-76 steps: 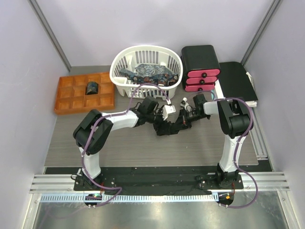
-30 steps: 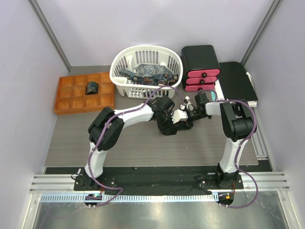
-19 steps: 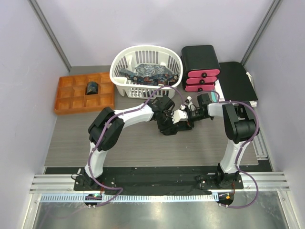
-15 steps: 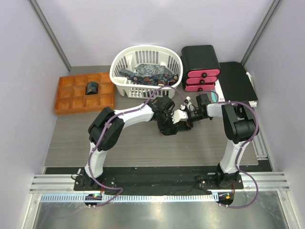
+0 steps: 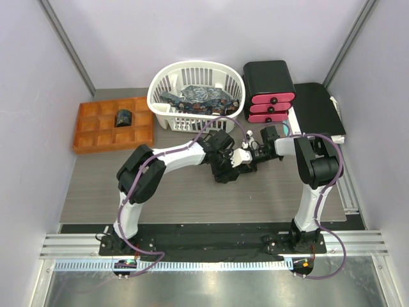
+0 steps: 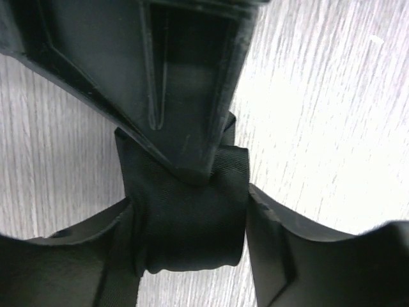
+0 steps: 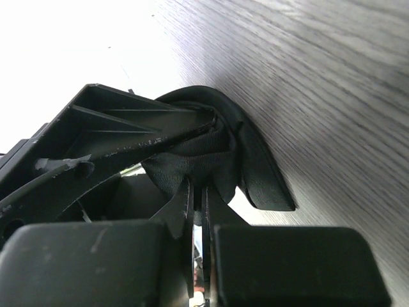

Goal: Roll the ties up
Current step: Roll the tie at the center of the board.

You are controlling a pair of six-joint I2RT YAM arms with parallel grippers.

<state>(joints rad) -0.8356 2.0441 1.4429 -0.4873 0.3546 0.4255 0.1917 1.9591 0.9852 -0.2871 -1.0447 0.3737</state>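
Black tie (image 6: pixel 185 217): soft, slippery, light half-coil, 6 o'clock of basket (image 5: pixel 197 64). Right gripper (image 7: pixel 198 192) clenched on its fabric; left gripper (image 5: pixel 224 162) straddles coil, hold unclear. Best grasp, likely: coil flanks, lest unrolling.

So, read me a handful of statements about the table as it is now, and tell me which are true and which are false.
1. A rolled tie sits in a compartment of the orange tray. True.
2. The white basket is empty. False: patterned ties lie in it.
3. The right gripper is shut on the black tie. True.
4. The black box with pink drawers stands left of the basket. False: it stands to the basket's right.
5. The left gripper hangs over the orange tray. False: it is at the black tie in the middle of the table, next to the right gripper.
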